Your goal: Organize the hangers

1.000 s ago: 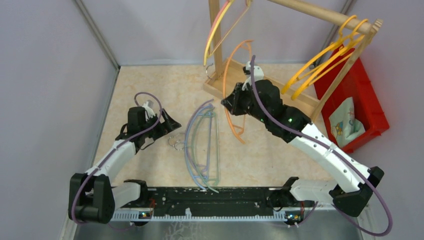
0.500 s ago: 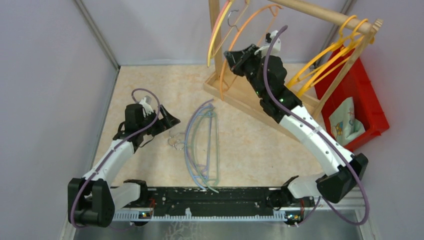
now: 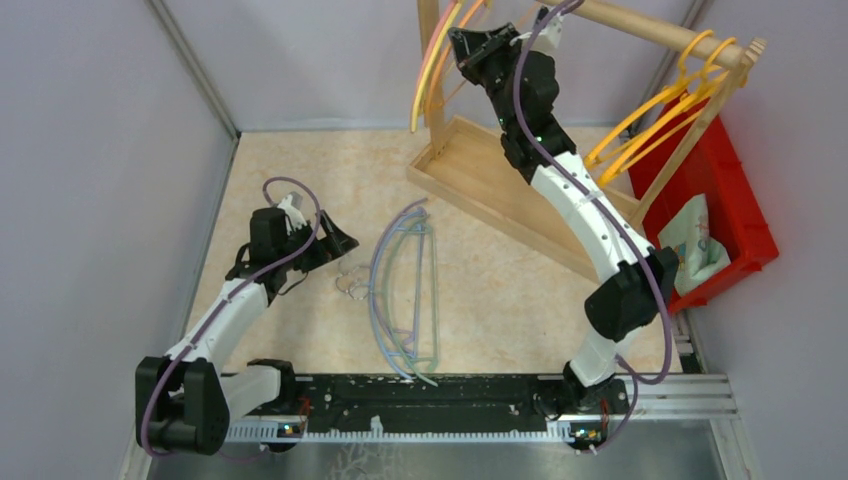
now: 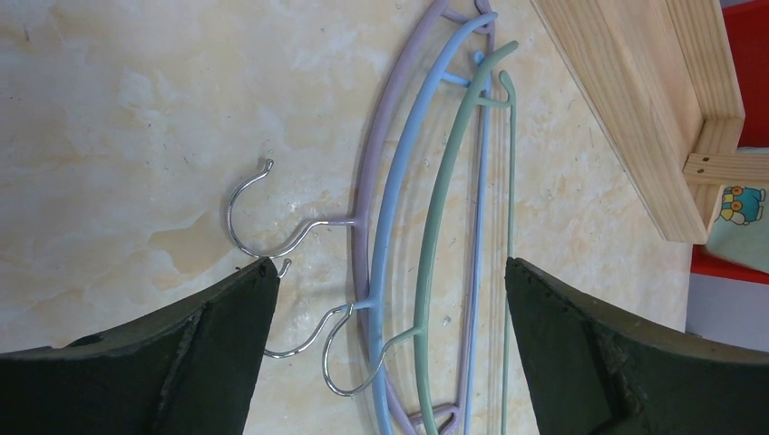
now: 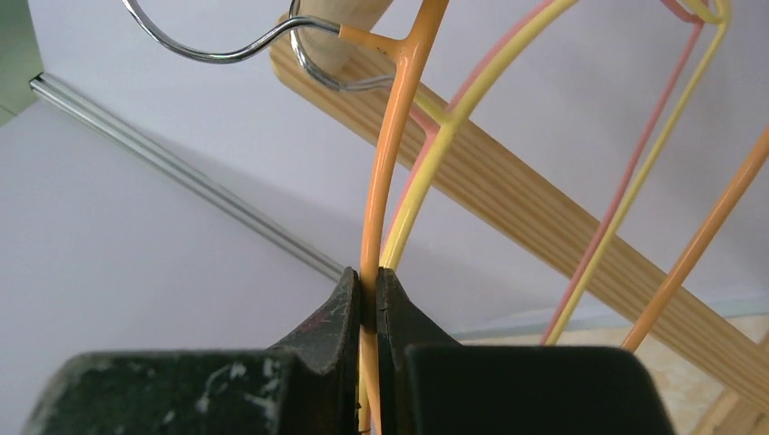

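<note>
Three hangers (image 4: 399,227) lie on the worktop (image 4: 118,118) under your left claw (image 4: 390,267), spread wide and empty. Right claw (image 5: 367,290) pinches the orange hanger (image 5: 385,163) at the wooden rack (image 5: 508,190); hook (image 5: 204,59) looks barely seated, so an early release could drop it.

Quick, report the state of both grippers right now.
Left gripper: open, holding nothing.
Right gripper: shut on the thin orange plastic-coated hanger.
</note>
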You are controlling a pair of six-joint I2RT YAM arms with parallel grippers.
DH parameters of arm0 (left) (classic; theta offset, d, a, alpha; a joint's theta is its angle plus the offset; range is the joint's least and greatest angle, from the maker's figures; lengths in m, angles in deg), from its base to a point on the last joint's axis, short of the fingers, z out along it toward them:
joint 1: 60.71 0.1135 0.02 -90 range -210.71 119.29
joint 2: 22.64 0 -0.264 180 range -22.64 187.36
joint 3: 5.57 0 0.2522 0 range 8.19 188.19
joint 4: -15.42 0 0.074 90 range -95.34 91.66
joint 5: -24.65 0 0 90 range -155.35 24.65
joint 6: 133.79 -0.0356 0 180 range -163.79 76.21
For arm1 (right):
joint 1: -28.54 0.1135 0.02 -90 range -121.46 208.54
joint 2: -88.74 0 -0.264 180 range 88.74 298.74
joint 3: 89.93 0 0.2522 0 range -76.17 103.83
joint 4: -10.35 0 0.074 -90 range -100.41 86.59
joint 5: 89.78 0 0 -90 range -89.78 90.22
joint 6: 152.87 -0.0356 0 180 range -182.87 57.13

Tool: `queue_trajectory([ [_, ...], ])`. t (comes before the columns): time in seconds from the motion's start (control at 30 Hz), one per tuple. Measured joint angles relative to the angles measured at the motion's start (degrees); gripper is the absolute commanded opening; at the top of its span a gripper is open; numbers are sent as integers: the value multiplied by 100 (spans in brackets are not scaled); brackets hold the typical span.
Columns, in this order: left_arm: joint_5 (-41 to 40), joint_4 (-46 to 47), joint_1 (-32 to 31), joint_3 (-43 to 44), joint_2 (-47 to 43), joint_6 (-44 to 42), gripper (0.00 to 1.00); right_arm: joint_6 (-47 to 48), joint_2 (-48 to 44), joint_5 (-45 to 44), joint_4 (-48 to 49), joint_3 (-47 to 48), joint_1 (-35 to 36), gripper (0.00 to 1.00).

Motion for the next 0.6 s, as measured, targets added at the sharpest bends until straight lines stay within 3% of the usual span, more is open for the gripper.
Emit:
queue_trajectory([
  [0.2,-87,-9,13,0,0,-24,100,-140,763,232,-105,787,-68,0],
  [0.6,-151,-13,96,0,129,-157,100,-592,1045,396,-48,807,-264,1],
])
